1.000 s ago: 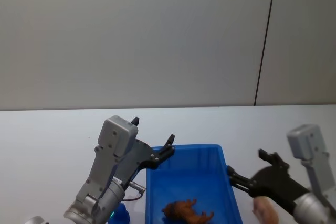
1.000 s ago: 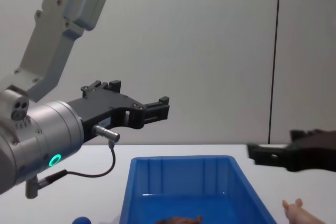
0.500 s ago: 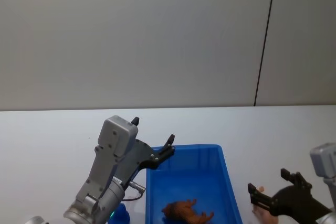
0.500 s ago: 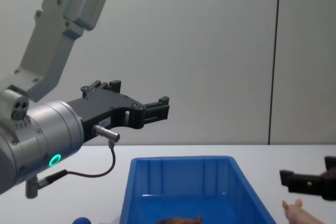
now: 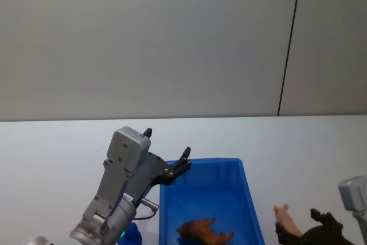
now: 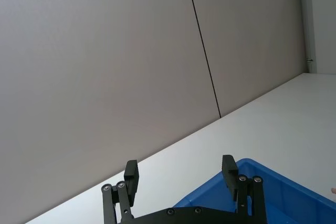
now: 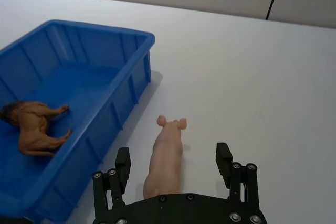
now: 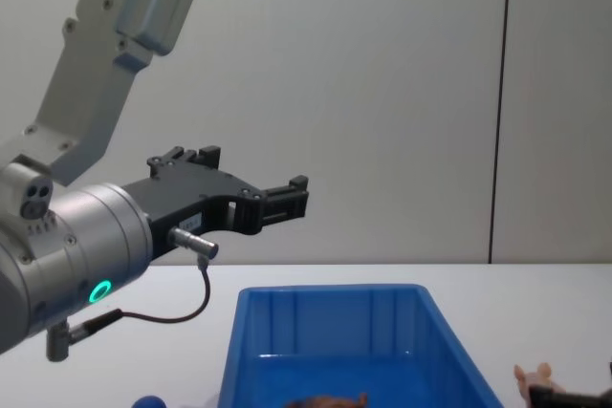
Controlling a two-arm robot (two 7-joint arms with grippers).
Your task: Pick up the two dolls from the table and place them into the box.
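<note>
Right wrist cam gives you the most: right gripper (image 7: 173, 151) w/ fingers spread wide, nothing held, and the pig (image 7: 167, 156) lying on the table (image 7: 252, 77) in the gap between them, clear of both. You've got the pig just beside the box (image 7: 134, 38), off its right wall, snout toward the table's far edge. Head cam gives you the pig's front half; chest cam, ears and snout. On the box floor the lion (image 7: 35, 127) lies on its side. Your left gripper (image 6: 179, 163) hangs over the box's far-left corner, fingers apart, empty.
</note>
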